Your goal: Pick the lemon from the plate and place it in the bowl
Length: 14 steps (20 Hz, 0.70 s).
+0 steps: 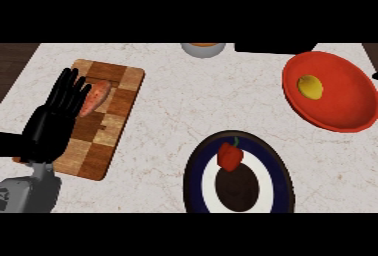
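Note:
The yellow lemon [311, 86] lies inside the red bowl [347, 107] at the right of the counter. A blue-rimmed plate [198, 170] with a white ring and a dark centre sits at the lower middle and carries a red pepper [230, 155]. My left hand [55, 117] rests open at the left, fingers up, over a wooden board. No right hand can be made out; only a small black sliver [375, 75] shows at the right edge beside the bowl.
A chequered cutting board [111, 125] lies at the left with an orange-pink piece of food [97, 97] beside my fingers. A small grey bowl [203, 49] and a black object [273, 48] stand at the far edge.

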Each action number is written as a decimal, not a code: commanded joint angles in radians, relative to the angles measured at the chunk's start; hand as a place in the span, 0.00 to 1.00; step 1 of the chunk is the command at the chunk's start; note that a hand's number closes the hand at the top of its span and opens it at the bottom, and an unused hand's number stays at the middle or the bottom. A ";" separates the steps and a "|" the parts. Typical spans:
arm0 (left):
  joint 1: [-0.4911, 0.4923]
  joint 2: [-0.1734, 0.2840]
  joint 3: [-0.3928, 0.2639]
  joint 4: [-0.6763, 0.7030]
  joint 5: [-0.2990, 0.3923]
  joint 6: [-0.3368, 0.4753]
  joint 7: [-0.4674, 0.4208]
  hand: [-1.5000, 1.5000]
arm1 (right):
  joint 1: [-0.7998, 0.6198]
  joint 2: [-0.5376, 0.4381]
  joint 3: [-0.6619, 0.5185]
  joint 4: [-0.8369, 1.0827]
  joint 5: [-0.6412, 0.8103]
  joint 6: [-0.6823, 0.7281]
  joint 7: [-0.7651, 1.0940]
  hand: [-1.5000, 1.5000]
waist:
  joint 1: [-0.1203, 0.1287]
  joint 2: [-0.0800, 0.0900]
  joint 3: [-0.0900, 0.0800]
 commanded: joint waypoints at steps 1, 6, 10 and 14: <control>0.031 0.003 -0.001 0.005 -0.003 -0.019 -0.018 0.50 | 0.033 -0.124 -0.044 0.024 -0.036 0.083 0.013 0.00 | -0.001 0.003 0.001; 0.025 -0.005 0.018 0.004 0.001 0.001 -0.018 0.50 | 0.131 -0.191 -0.065 0.037 -0.055 0.184 -0.049 0.00 | -0.014 -0.002 0.002; 0.025 -0.013 0.004 -0.005 -0.007 -0.006 -0.029 0.50 | 0.201 -0.225 -0.054 0.039 -0.043 0.259 -0.101 0.00 | -0.014 -0.001 0.004; 0.002 -0.012 0.008 -0.006 -0.007 0.014 0.003 0.50 | 0.226 -0.256 -0.058 0.044 -0.046 0.319 -0.107 0.00 | -0.008 0.001 0.006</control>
